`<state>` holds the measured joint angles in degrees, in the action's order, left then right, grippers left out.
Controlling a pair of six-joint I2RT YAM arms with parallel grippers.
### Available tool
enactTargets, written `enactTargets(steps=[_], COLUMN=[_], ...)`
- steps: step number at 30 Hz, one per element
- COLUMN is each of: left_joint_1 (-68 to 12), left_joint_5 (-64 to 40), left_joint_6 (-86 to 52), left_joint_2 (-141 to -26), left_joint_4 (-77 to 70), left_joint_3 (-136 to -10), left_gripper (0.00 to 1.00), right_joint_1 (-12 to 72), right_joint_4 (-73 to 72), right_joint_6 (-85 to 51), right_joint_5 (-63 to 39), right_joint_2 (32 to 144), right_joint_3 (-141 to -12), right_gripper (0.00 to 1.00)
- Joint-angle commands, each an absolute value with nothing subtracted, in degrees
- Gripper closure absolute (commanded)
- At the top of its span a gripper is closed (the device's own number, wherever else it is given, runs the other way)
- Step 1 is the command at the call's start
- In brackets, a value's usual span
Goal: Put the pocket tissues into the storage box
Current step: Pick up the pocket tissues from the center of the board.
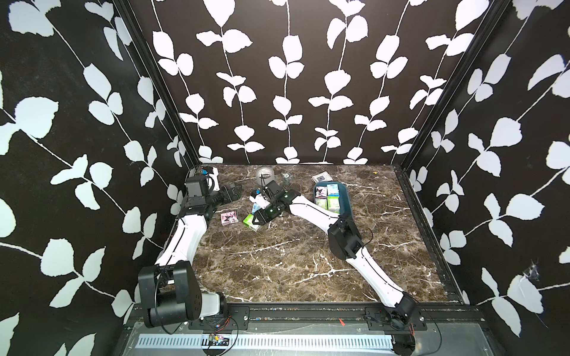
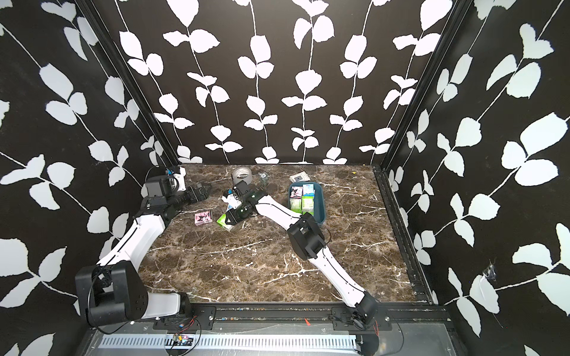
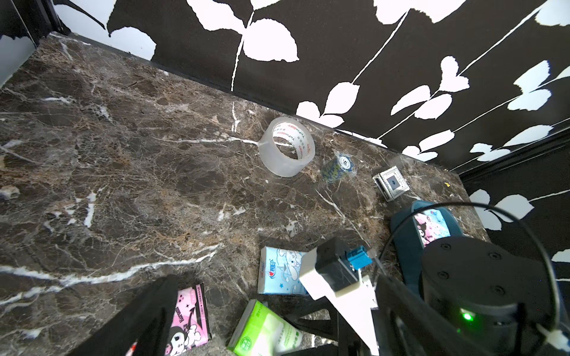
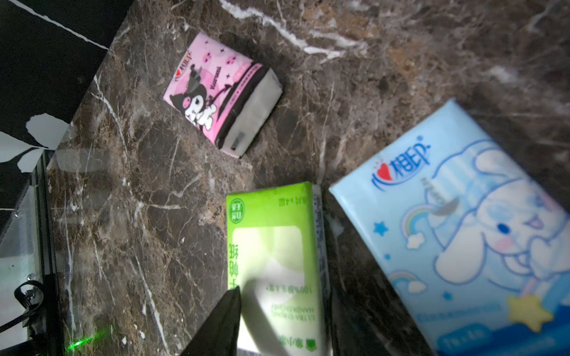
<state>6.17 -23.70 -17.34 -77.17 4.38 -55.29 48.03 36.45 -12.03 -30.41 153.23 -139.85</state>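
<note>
Green pack (image 4: pixel 274 246) lies on table (image 1: pixel 277 262), well apart from storage box (image 1: pixel 346 200), on its left-arm side. Right gripper (image 4: pixel 283 292) straddles it, jaws part-open; gripped or not, can't tell. Blue pack (image 4: pixel 447 231) just beside, pink pack (image 4: pixel 216 92) farther from box. Other packs (image 1: pixel 331 200) inside box. Left gripper (image 1: pixel 237 191) spread wide, empty, farthest from box.

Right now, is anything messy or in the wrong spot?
Yes. Three tissue packs lie loose on the table, outside the storage box: a pink pack, a green pack and a blue pack, all at different angles. The green one sits between the jaws of the right gripper. Nothing looks torn or spilled.
</note>
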Motion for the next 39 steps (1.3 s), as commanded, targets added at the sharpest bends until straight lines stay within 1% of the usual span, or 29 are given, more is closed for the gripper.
enactTargets(steps=[1, 4, 10, 11, 13, 18, 25, 29, 32, 39], left_joint_1=[6.4, 6.3, 6.4, 6.5, 6.4, 6.3, 6.4, 5.7, 3.5, -1.0], left_joint_5=[-23.5, -23.5, -22.9, -22.9, -22.9, -23.0, -24.6, -25.8, -25.5, -25.0], left_joint_6=[-16.5, -16.4, -15.7, -15.7, -15.7, -15.7, -16.5, -17.9, -17.3, -16.3], left_joint_2=[-75.4, -75.2, -74.9, -74.9, -74.9, -74.8, -75.1, -75.9, -76.4, -79.1], left_joint_4=[4.0, 4.1, 4.8, 4.8, 4.8, 5.1, 5.4, 3.6, 3.2, 1.4], left_joint_3=[-54.4, -54.4, -54.7, -54.8, -54.8, -55.3, -56.5, -56.4, -56.5, -57.7], left_gripper=[0.01, 0.01, 0.01, 0.01, 0.01, 0.01, 0.01, 0.01, 0.01, 0.01], right_joint_1=[48.4, 48.7, 49.0, 49.1, 49.0, 49.0, 46.5, 42.9, 39.0, 30.0], right_joint_4=[38.3, 39.2, 40.1, 40.1, 40.2, 38.8, 28.8, 26.4, 26.2, 31.4], right_joint_6=[-11.6, -10.8, -9.8, -9.9, -9.7, -9.2, -9.5, -9.3, -7.3, 0.0], right_joint_5=[-29.4, -28.1, -25.7, -25.1, -24.5, -24.7, -29.0, -29.7, -28.5, -21.3], right_joint_2=[155.0, 155.1, 154.1, 153.8, 153.4, 149.9, 137.0, 129.0, 121.7, 105.5], right_joint_3=[-142.4, -141.9, -139.6, -139.3, -138.7, -134.6, -121.7, -114.8, -108.0, -93.3], right_gripper=[0.56, 0.62, 0.79, 0.83, 0.99, 1.0, 1.0, 1.0, 1.0, 1.0])
